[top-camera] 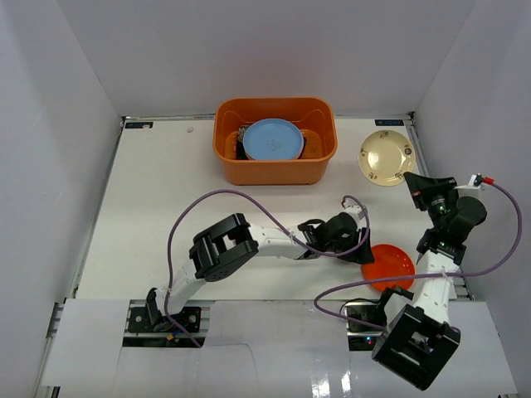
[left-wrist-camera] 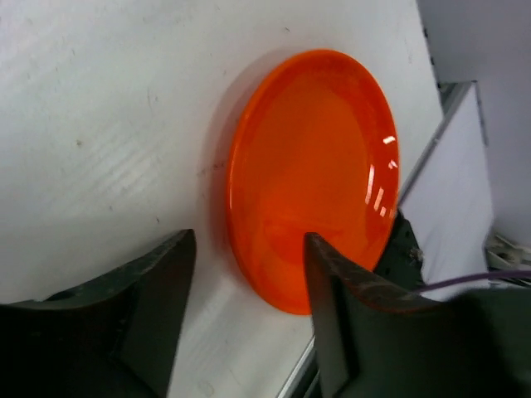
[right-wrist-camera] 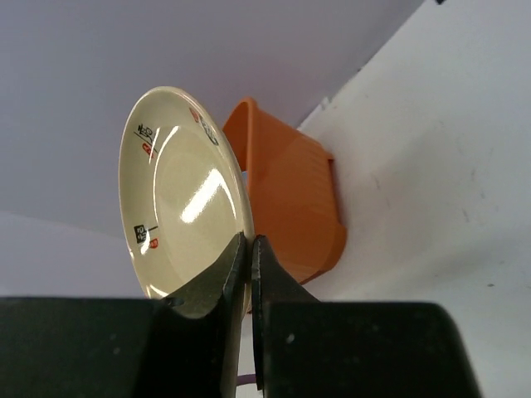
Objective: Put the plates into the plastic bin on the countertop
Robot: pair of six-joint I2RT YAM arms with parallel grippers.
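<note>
Jaws of the left gripper stand wide apart and hold nothing. The orange plate lies flat on the countertop straight ahead of them, its near rim reaching into the gap. One dark finger overlaps that rim in the wrist view, though whether it touches the plate cannot be told, and the other finger sits over bare white surface just beside the plate. Jaws of the right gripper are closed almost completely, pinching the lower rim of the cream plate. This plate stands on edge above them, held clear of the countertop, its glossy face showing small red and black printed marks. Beyond these jaws and behind the cream plate stands the plastic bin, orange, well apart from the fingers and resting on the white surface near the back wall. From above, the bin lies ahead and to the left of the left jaws and off to the left of the right jaws, and a light blue plate rests inside it on top of a dark object whose nature cannot be made out. Purple cables loop from both arms across the table.
</note>
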